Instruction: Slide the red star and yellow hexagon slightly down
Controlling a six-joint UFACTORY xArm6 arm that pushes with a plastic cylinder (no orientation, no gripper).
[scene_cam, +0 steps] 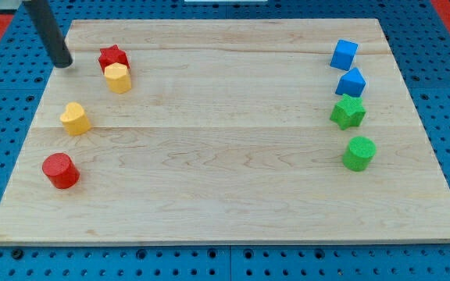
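Note:
The red star (112,57) lies near the board's upper left. The yellow hexagon (118,77) touches it just below, slightly to the right. My tip (64,63) rests on the board to the left of the red star, about a block's width apart from it. The rod runs up and to the left out of the view's top.
A yellow heart (74,119) and a red cylinder (60,171) lie lower on the left side. On the right, from top down: a blue cube (344,55), another blue block (350,82), a green star (348,112), a green cylinder (358,153). The wooden board (225,195) sits on a blue pegboard.

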